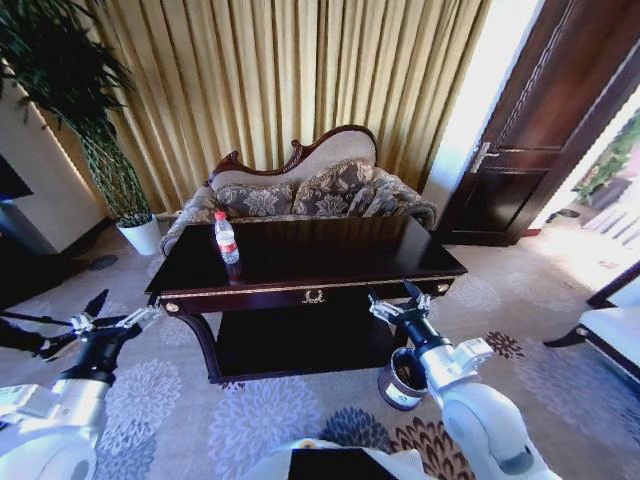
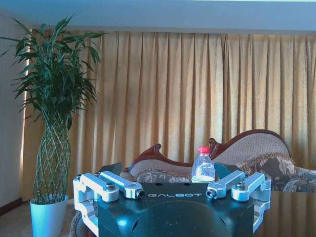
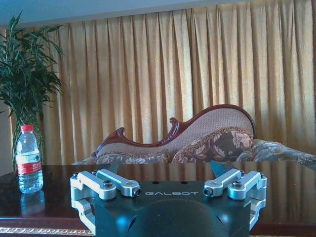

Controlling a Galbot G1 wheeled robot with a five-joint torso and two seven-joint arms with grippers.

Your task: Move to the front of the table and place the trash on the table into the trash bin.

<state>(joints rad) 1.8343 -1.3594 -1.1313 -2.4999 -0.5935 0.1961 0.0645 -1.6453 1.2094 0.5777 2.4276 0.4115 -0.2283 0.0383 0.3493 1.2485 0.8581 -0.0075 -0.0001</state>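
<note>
The bottle (image 1: 227,238) stands upright near the left end of the table (image 1: 330,258), a little back from the front edge, its red cap on. From my left wrist it sits just past my fingers, with the sofa (image 1: 310,190) behind it; from my right wrist it stands off toward the table's end, mirrored in the glossy top. It is the only trash I can make out on the table.

The bin (image 1: 402,379) is on the carpet in front of the table's right side, just beside my right arm.

My left gripper (image 1: 112,322) is held high, off the table's left front corner, fingers spread and holding nothing. My right gripper (image 1: 397,303) hovers at the front edge, right of the drawer ornament, also spread and empty.

I judge that I am already at the table's front, so the picking has yet to begin. The left gripper is the nearer one to the bottle. It would need to reach in, come down, and close around the bottle's body without tipping it.
</note>
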